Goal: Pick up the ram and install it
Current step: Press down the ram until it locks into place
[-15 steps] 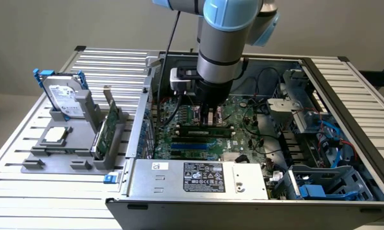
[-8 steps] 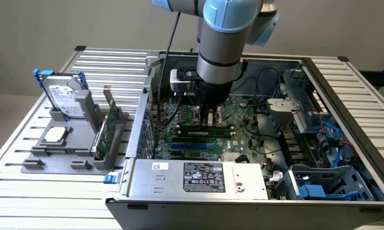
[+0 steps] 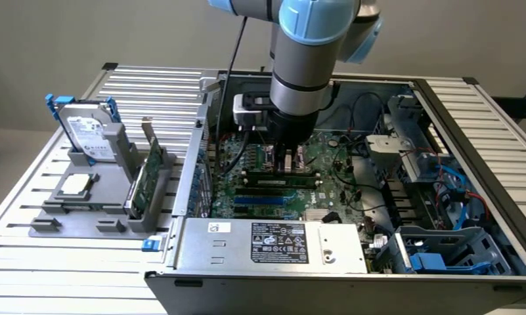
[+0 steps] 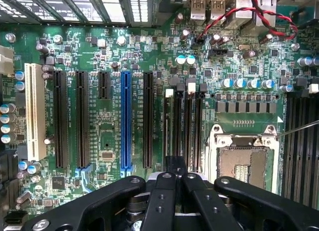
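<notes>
ram (image 3: 278,173): thin green stick lying along the motherboard slots just under the gripper; judged light, stiff, fragile, best held by its long edges
gripper (image 4: 172,177): fingers closed together above the slots
nearby: expansion card (image 3: 149,172) and hard drive (image 3: 86,134) in the tray outside the case
obstacles: cpu socket (image 4: 244,153), cables (image 3: 354,108) close by

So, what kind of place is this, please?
Probably a robotics lab bench set up for computer assembly: an open computer case lies on a slatted aluminium table, and a grey fixture beside it holds a hard drive and an expansion card.
</notes>
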{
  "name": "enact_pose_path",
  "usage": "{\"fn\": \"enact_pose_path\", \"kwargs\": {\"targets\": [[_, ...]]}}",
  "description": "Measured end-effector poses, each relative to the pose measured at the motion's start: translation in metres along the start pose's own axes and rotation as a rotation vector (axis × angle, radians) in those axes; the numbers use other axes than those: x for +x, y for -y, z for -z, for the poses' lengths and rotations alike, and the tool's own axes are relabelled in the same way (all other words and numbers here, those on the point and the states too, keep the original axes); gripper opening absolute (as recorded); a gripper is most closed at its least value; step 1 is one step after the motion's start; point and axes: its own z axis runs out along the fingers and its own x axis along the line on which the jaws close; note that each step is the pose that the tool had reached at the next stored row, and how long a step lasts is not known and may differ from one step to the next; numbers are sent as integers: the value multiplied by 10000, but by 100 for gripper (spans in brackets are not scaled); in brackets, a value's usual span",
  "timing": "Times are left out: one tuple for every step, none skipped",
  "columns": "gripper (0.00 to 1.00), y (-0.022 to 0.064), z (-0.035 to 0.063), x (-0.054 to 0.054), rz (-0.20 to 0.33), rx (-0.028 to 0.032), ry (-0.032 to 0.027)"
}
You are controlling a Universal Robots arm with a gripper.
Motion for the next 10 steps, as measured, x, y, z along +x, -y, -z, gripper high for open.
{"fn": "enact_pose_path", "kwargs": {"targets": [[11,-2,36,0,-3,-30,-20],[11,-1,66,-1,-4,-59,-22],[11,1,90,-3,-6,-84,-23],[11,6,114,-4,-8,-109,-27],[11,19,135,-5,-9,-138,-25],[11,35,154,-6,-10,-164,-25],[11,55,170,-7,-12,-189,-24],[11,76,188,-8,-14,-215,-25],[11,95,202,-9,-14,-231,-25],[11,114,214,-9,-15,-243,-27]]}}
